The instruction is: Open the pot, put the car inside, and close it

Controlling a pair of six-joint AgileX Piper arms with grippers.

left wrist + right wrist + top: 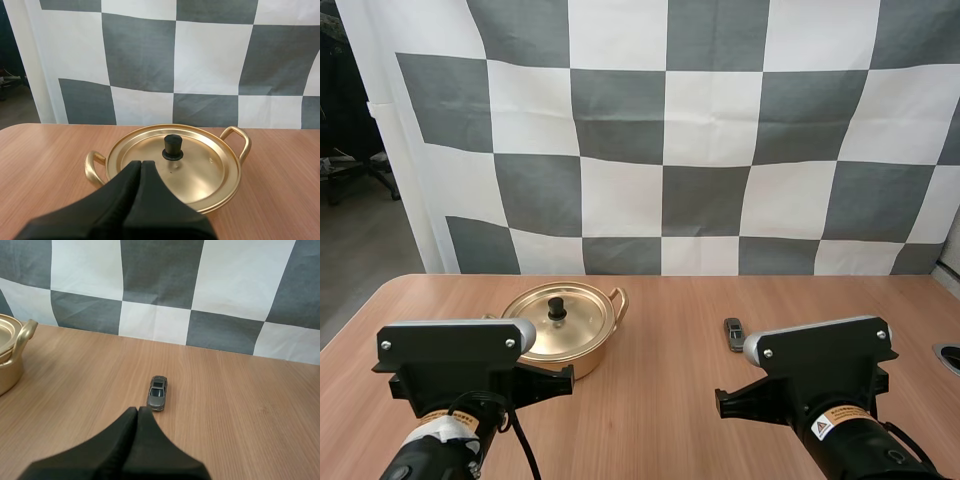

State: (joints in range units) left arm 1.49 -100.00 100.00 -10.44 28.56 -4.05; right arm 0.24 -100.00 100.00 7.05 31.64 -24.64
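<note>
pot (595, 355): round shiny gold metal, loop handles, lid (200, 170) on, black knob (173, 146); just ahead of left gripper (140, 164), fingers pressed together, empty | car (157, 392): small grey toy on wood-grain tabletop (660, 400), just ahead of right gripper (138, 410), likewise closed, empty

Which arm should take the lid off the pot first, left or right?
Left. The left gripper, shut, sits just short of the lid and its black knob. The right gripper, also shut, points at the car instead.
</note>
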